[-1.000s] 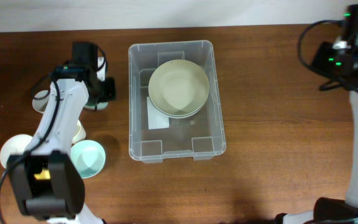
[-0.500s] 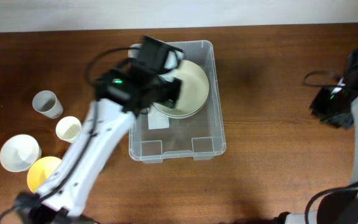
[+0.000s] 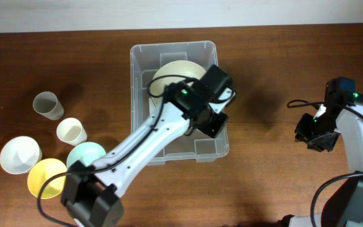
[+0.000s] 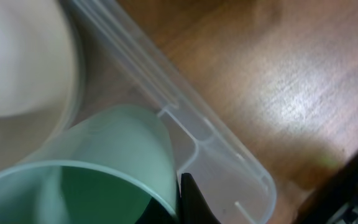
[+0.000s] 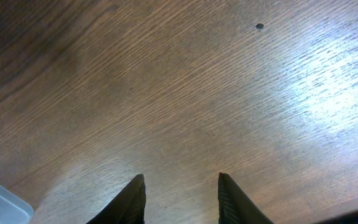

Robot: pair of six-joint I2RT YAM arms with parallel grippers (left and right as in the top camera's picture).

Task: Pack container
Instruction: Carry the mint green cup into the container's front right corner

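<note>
I have the large clear rectangular plastic container (image 3: 137, 101) standing in the middle of the brown wooden table (image 3: 270, 57). A round cream bowl (image 3: 169, 75) sits inside it toward the far end.

The left arm reaches right across the table and over the bin, so the left pincer (image 3: 212, 120) hangs above the container's right-hand wall, nearer the front end. On the left wrist camera a translucent green plastic cup (image 4: 104, 162) fills the lower part of the view, tilted, with one dark fingertip (image 4: 191, 199) against its rim. The pincer is pressed together on the cup's thin wall, pinching it. Just past the cup runs the container's rounded rim, with bare table beyond and the cream bowl as a pale blur at the upper left.

The right pincer (image 5: 180, 199) is off to the right side, well apart from the container. Its two dark fingers are spread with nothing between them, only wood grain below.

Left of the container a cluster waits on the table — a small grey translucent cup (image 3: 48, 105), a small cream cup (image 3: 72, 131), a white bowl (image 3: 20, 154), a yellow bowl (image 3: 46, 178) and a mint-green bowl (image 3: 84, 153), this last one partly under the left arm.
</note>
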